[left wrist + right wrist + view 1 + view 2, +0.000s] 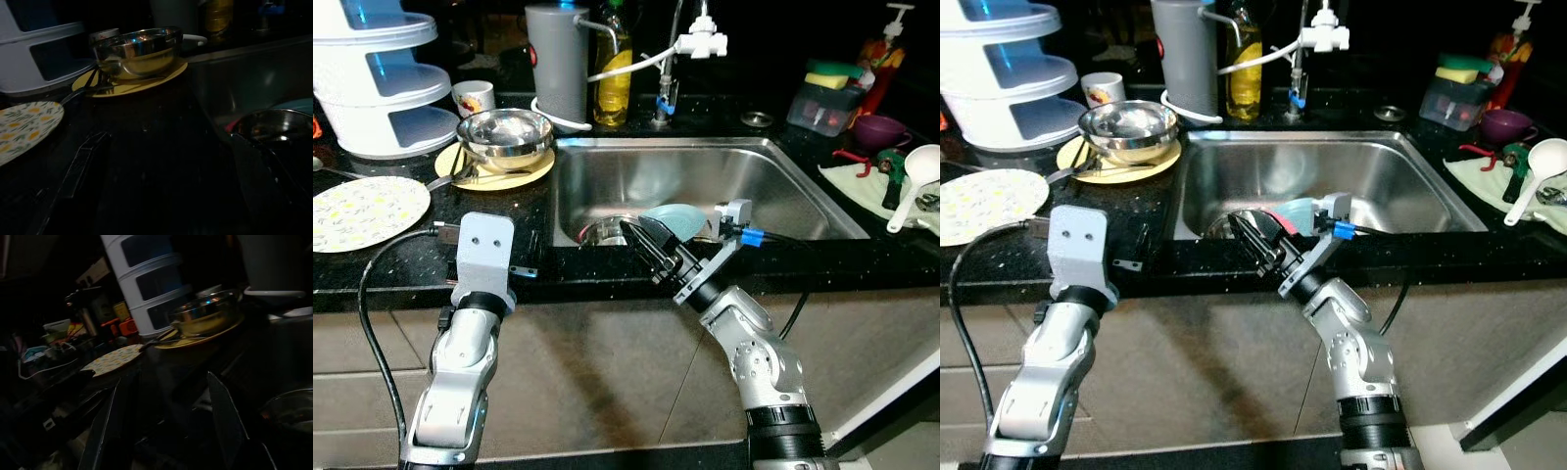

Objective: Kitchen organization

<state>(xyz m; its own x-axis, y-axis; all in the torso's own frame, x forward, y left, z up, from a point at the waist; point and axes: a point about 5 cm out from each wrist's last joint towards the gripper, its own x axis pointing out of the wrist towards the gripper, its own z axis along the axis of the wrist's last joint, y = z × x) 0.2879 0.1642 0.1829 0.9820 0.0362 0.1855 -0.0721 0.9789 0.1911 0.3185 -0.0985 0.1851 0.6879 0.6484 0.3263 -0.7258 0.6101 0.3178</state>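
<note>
we take the sink (783, 196) as our landmark. the right gripper (651, 250) hangs at the sink's front rim, toward its left half, fingers pointing up and leftward over the basin edge; in the right wrist view its two fingers (222, 418) stand well parted with nothing between them, so open and empty. inside the sink, at its front-left corner, lie a small steel bowl (604, 231) and a light blue plate (674, 217) just beside it, the plate further toward the sink's middle; a pink edge shows under the plate in the right eye view, what it is we cannot tell. both sit just beyond and below the right gripper's tips. we judge these the likely things to lift out, and the right arm is clearly the nearer one. the left gripper (485, 257) sits at the counter (372, 269) edge, left of the sink; its fingers we cannot make out, the left wrist view being too dark. left of the sink on the counter: a big steel bowl (505, 135) on a yellow plate (495, 166), and a floral plate (364, 211) further left. the move turns on a short reach forward and down into the front-left corner; risk, by our reckoning, is clipping the rim.
</note>
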